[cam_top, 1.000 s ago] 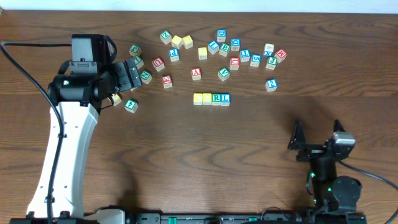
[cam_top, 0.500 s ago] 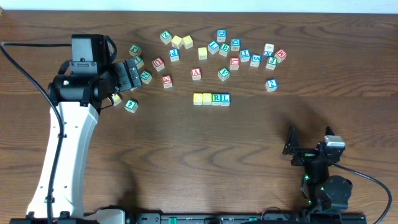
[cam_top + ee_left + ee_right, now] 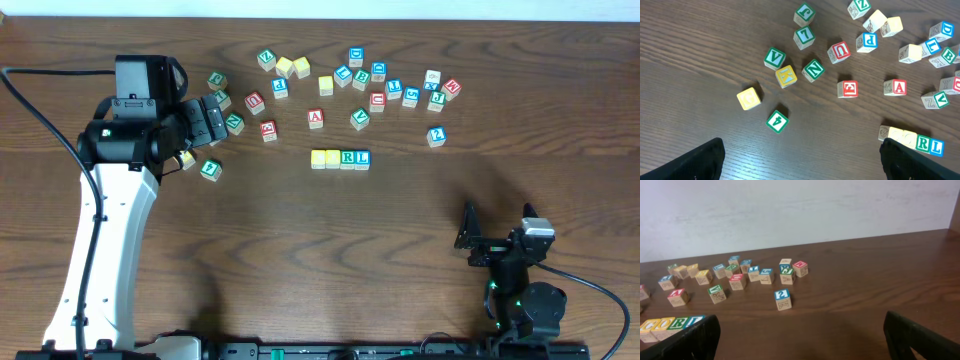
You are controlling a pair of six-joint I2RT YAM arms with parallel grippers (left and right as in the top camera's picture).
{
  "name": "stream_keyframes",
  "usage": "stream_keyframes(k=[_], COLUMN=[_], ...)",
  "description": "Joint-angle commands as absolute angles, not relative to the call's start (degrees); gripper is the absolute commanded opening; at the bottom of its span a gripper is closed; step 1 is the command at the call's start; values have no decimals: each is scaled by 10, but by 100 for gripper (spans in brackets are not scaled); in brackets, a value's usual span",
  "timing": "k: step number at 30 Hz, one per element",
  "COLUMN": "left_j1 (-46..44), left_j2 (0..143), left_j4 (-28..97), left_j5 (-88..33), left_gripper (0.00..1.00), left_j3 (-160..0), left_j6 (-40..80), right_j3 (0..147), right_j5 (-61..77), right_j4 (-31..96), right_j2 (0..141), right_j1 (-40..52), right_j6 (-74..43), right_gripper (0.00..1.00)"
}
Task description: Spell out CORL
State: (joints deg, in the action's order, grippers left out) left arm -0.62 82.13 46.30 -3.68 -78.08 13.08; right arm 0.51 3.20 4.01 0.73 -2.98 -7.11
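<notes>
Letters lined up! The CORL row [image 3: 340,158] sits mid-tabletop [image 3: 300,260], four cubes touching side to side, well apart from both arms. The left tool [image 3: 802,157] hangs over the loose cubes on the left, fingers spread wide and gripping nothing. The right tool [image 3: 800,335] hovers near the front edge, likewise spread and empty. Looks finished to me. The danger? A careless left-arm sweep could scatter strays like the green 4 cube [image 3: 777,121], or shunt the red A cube [image 3: 316,118] into the row.
</notes>
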Motion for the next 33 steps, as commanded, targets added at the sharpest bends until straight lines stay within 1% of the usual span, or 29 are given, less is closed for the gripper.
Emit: stream_keyframes(k=[1,12,16,18,21,25,33], left_j1=[-4,-4,-3,-3,-3,7,43], left_j2=[824,824,800,772,714,607,377], left_j4=[465,467,451,415,328,190,15], left_j5=[-32,-29,-20,-18,-18,-8,-8], left_gripper=[98,98,98,98,98,97,97], left_j3=[-794,-794,-785,-764,-709,-587,-336], left_j6=[125,123,120,111,78,56,48], right_j3=[3,3,3,3,3,3,3], right_j5=[34,34,34,34,34,34,34], right_j4=[41,41,41,41,41,41,41], right_j2=[4,4,4,4,4,4,4], right_j1=[-32,-32,-32,-32,-32,-32,-32], right_j6=[-68,-68,-68,-68,-68,-68,-68], right_gripper=[99,99,99,99,99,99,99])
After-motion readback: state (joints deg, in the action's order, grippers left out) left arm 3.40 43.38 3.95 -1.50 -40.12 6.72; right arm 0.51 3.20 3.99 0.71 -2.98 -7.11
